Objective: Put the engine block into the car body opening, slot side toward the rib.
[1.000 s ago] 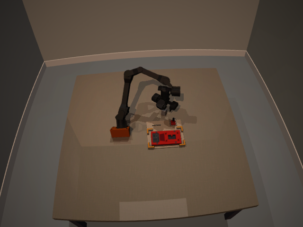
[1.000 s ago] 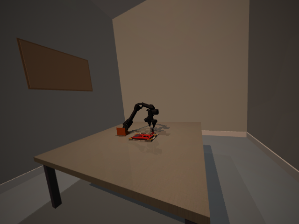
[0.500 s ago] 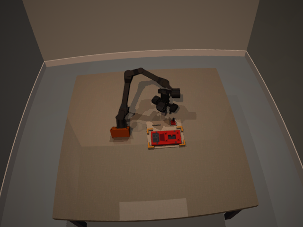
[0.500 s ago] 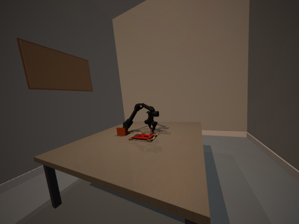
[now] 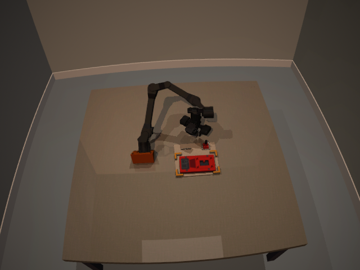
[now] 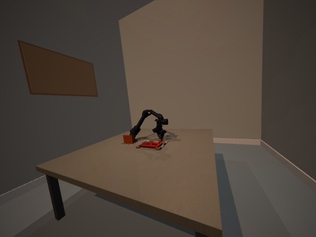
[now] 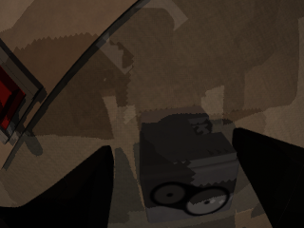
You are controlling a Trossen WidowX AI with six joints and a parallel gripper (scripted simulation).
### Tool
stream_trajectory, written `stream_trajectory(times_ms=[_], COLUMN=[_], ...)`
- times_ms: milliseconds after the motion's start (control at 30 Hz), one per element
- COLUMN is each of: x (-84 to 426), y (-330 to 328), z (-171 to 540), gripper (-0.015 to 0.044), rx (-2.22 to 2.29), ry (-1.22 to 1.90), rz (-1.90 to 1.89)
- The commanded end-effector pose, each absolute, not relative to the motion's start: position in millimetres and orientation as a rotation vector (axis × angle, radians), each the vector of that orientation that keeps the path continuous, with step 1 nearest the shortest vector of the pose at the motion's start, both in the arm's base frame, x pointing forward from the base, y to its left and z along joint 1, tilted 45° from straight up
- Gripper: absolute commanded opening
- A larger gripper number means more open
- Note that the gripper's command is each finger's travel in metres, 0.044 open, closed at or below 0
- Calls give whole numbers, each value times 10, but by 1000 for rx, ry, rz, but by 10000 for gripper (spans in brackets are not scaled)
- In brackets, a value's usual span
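The engine block (image 7: 186, 174), a small dark grey cube with two round holes on its near face, lies on the table between my fingers in the wrist view. My gripper (image 7: 174, 145) (image 5: 195, 134) (image 6: 161, 138) is low over it, part open, with a gap still showing on the left side of the block. In the top and exterior views the block is hidden under the gripper. The red car body (image 5: 197, 163) (image 6: 151, 144) lies in front of the gripper on a pale board (image 5: 181, 149) with orange corner brackets. Its dark opening (image 5: 205, 162) is empty.
A small red part with a black stick (image 5: 206, 144) (image 7: 7, 98) stands at the board's back right corner, close beside the gripper. The arm's orange base (image 5: 142, 157) (image 6: 129, 138) sits left of the board.
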State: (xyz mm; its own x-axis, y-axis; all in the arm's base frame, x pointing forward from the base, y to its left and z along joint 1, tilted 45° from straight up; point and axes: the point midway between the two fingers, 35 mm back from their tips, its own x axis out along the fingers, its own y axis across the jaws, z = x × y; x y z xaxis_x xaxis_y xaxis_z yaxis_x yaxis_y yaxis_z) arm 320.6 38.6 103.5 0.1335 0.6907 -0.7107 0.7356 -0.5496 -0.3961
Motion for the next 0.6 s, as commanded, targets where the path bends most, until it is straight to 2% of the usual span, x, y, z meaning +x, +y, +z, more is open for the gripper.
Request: stream_trajectory(times_ms=[0,100,333,467,567], x=[3194,3194,3194,3198,3203], y=[397,397,397,360,286], z=[1026,1026,1026,1059,1124], gripper=[230,151,105,0,0], rx=[2332,2332,2332,2336,2346], ry=[1472,1472,1472,1466,1454], rz=[-1418,-1418,-1418,-1421,-1426])
